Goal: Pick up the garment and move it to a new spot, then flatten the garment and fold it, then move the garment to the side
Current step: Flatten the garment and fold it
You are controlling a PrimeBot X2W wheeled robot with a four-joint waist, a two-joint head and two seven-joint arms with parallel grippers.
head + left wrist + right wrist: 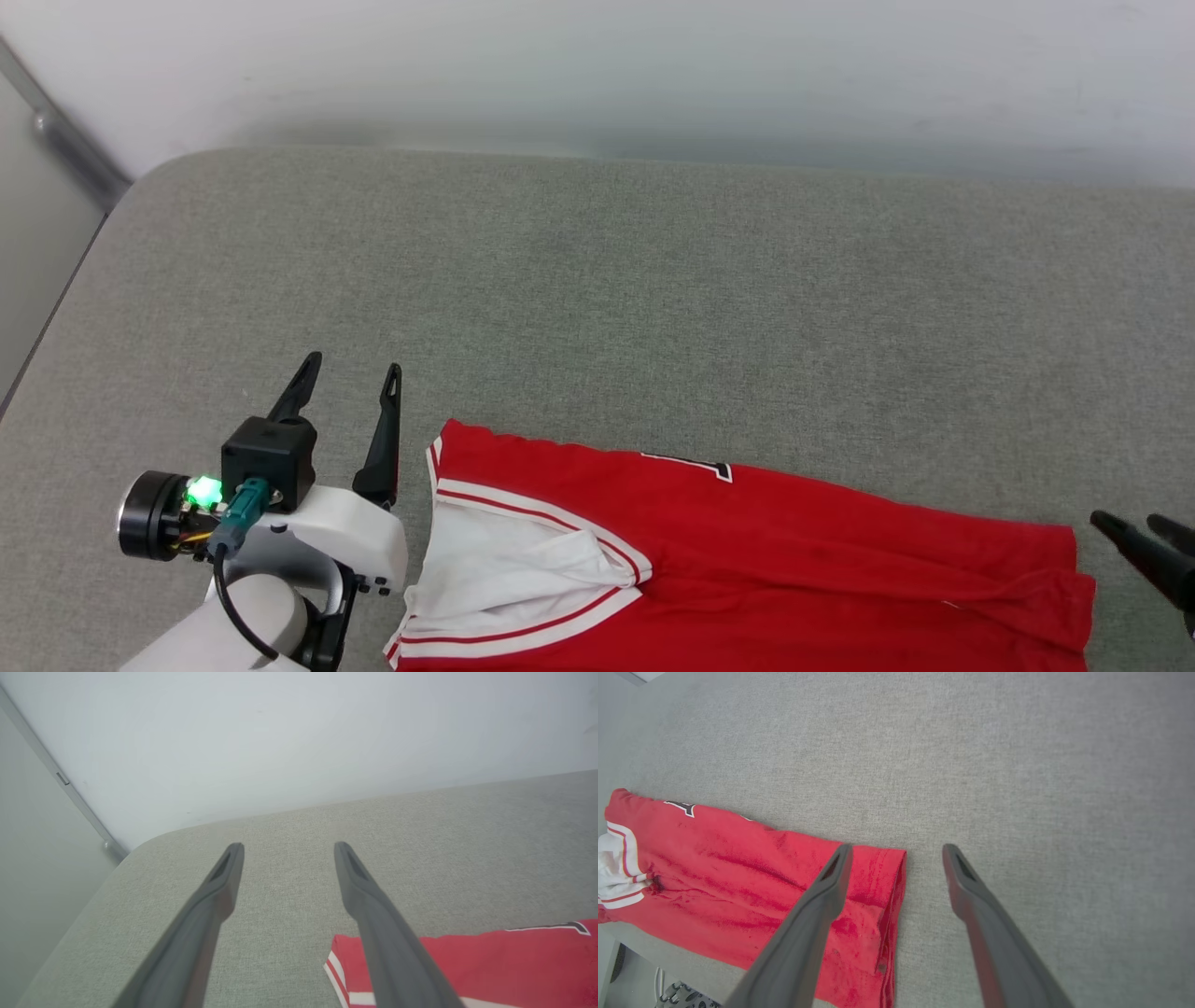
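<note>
The garment (794, 551) is a red T-shirt with a white, red-striped sleeve, lying folded lengthwise along the near edge of the grey table (597, 299). A strip of table shows between it and that edge in the right wrist view, where the garment (738, 877) runs from left to centre. My left gripper (353, 366) stands open just left of the sleeve end, holding nothing. In its own view the left gripper (286, 845) points toward the far wall, with the garment (504, 961) at lower right. My right gripper (1125, 523) sits at the garment's right end, and the right gripper (896, 848) is open and empty.
The grey cloth-covered table stretches far beyond the garment to a white wall (597, 65). Its rounded left corner (140, 187) meets a pale panel. Below the table's near edge, cables (682, 994) show on the floor.
</note>
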